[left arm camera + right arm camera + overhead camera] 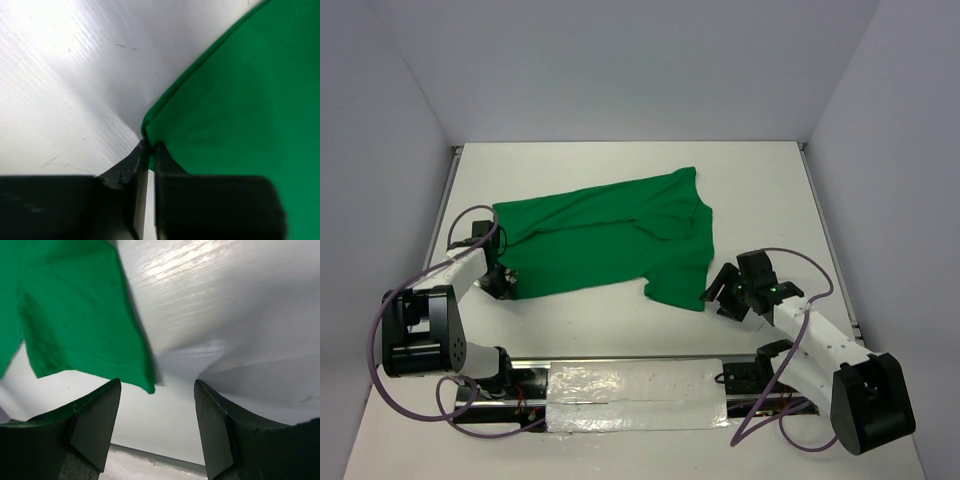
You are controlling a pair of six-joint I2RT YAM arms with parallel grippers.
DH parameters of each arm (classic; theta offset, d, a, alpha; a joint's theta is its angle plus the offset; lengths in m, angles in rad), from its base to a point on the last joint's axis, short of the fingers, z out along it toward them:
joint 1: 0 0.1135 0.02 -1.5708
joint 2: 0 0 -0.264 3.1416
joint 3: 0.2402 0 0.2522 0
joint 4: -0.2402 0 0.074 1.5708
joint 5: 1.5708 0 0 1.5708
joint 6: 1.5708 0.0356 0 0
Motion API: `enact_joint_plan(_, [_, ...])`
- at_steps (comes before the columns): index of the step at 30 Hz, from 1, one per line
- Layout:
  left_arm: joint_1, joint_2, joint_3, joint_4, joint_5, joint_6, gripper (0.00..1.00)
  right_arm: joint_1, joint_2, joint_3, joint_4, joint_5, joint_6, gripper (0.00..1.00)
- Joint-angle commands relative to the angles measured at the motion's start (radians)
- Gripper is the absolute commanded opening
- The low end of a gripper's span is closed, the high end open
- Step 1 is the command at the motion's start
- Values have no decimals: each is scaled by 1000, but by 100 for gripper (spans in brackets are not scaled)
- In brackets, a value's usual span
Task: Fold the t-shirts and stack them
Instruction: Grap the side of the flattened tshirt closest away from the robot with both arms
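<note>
Top external view: nearest, between the arm bases on the table's near edge, lay a crinkled silvery strip with no writing I could read. Just beyond it, the left gripper sat at the near left corner of the t-shirt. The left wrist view showed it closed, with the cloth's corner at its tips, seemingly pinched there. The right gripper sat just beside the shirt's near right corner. In the right wrist view its jaws were spread wide and held nothing, and a green edge lay just ahead of the gap.

Farther back, the shirt lay mostly spread across the middle of the table, slanting from near left to far right. It was rumpled, with a loose fold towards its right end. I judged the task barely begun: only the shirt's far side was folded over lengthwise, nothing was stacked, and only this one garment was in view. The shirt was plain green, with no print, label or brand visible.
</note>
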Motion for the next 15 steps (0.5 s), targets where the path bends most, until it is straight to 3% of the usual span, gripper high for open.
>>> enact_joint_plan(1, [3,23,3,39,-41,-31,15,0,25,-39,52,-46,33,68])
enact_joint_plan(3, [2,17,6,36,-48,-34,3,1,40,-56,87,-78,42,67])
enact_joint_plan(6, [2,17,10,31,-51,-36,0,10,72,-66,131,-101,50,61])
enact_joint_plan(8, [3,19,12,30,-46,-33,0,22,99,-67,162,-103,59,51])
enact_joint_plan(12, [2,17,14,22,-42,-31,0,24,120,-45,156,-64,67,6])
enact_joint_plan(13, [3,14,15,19,-43,-30,0,22,116,-37,150,-52,64,0])
enact_joint_plan(15, [3,5,20,11,-37,-25,0,25,88,-14,126,-15,59,0])
